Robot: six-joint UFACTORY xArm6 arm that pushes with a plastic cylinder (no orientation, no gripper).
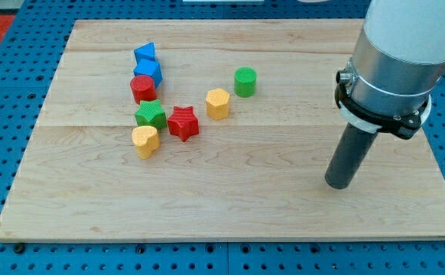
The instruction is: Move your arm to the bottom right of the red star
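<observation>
The tip [339, 183] rests bare, touching no block, well off to the view's right of the red star [183, 123] and somewhat lower; star lies up-left.

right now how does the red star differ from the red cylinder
The red star has a pointed, notched outline; the red cylinder is round. The red star sits lower in the view, beside the green block and near the yellow heart; the red cylinder sits higher, just below the blue blocks. Both are red and far to the view's left of my tip.
</observation>
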